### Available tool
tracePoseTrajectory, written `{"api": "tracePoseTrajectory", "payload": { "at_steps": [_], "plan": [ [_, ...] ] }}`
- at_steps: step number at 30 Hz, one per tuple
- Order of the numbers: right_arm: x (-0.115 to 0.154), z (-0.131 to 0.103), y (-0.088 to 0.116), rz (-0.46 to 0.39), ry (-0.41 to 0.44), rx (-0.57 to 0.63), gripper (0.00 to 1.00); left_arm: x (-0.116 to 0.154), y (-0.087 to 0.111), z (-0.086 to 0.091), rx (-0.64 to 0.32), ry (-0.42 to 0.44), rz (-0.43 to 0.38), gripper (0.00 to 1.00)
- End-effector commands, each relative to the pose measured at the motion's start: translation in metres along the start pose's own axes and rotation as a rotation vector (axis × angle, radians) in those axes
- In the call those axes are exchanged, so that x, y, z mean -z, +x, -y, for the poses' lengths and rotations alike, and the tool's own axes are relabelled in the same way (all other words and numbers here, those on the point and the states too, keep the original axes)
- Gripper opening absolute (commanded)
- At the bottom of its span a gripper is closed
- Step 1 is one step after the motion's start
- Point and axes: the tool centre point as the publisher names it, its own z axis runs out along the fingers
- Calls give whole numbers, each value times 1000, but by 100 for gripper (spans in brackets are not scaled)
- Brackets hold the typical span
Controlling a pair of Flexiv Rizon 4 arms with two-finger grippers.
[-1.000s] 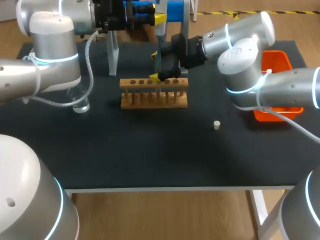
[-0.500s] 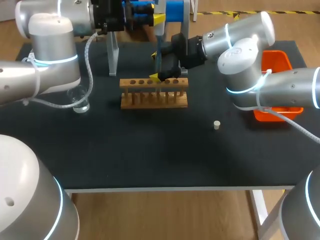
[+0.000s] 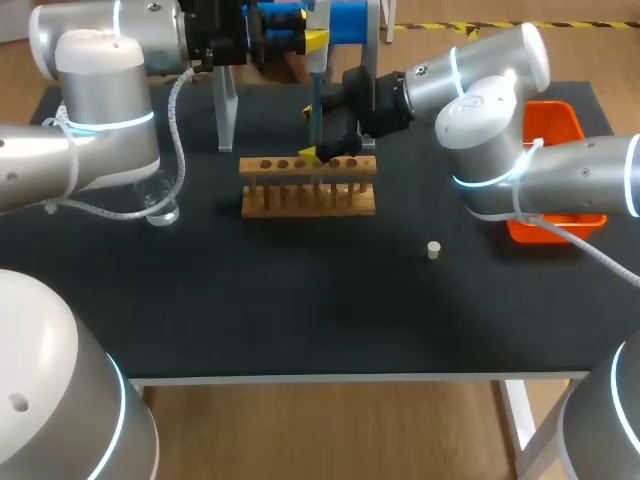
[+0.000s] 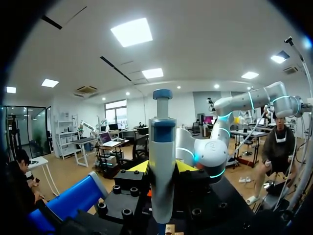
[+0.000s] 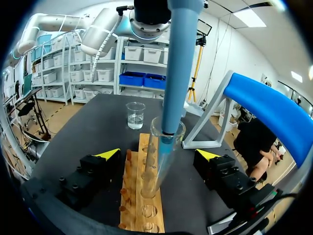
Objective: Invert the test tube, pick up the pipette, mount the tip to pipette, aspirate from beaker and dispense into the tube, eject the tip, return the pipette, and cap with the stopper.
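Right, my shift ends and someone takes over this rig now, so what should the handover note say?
Left tool: shut on the blue-and-grey pipette, its clear tip inside the mouth of the glass test tube.
Right tool: open, straddling that tube, which stands in the wooden rack.
Glass beaker off the rack's left end; small cream stopper loose on the black table.
Done: tube upright, pipette picked, tip mounted; liquid transfer, cannot tell.
Left: eject tip, return pipette, cap tube.

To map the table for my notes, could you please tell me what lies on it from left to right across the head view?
beaker → wooden test tube rack → stopper → orange bin
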Motion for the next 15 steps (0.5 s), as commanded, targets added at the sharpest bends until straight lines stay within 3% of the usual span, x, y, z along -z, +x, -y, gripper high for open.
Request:
{"api": "tracePoseTrajectory", "payload": {
  "at_steps": [1,15],
  "plan": [
    [1,0,0,0,2,0,100,0,0,0,-1,2,-1,0],
    [22,6,-1,13,-29,-24,100,0,0,0,-1,2,-1,0]
  ]
}}
